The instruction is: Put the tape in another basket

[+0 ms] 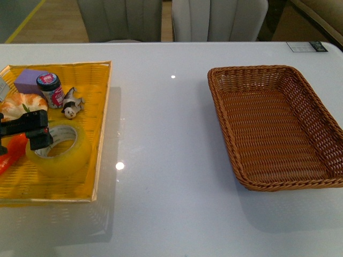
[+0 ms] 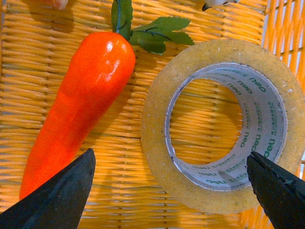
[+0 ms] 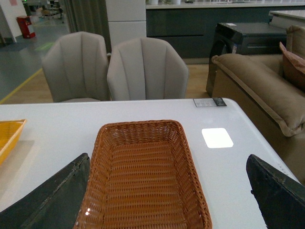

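Observation:
The tape (image 1: 60, 151), a yellowish roll with a white core printed in green, lies flat in the yellow woven tray (image 1: 102, 134). My left gripper (image 1: 36, 134) hangs open just above the tape's left side. In the left wrist view the tape (image 2: 155, 119) lies close below; the open left gripper (image 2: 170, 157) has one finger over the roll's lower right rim and the other beside the carrot. The brown wicker basket (image 1: 252, 70) stands on the right, holding nothing. The right gripper (image 3: 167, 160) is open in front of the basket (image 3: 143, 125); it does not show in the front view.
An orange toy carrot (image 2: 81, 105) lies right beside the tape. The tray also holds a purple block (image 1: 29, 80), a small jar (image 1: 51, 88), a bread roll (image 1: 21, 101) and a small toy figure (image 1: 71, 104). Chairs (image 1: 220, 19) stand behind the white table.

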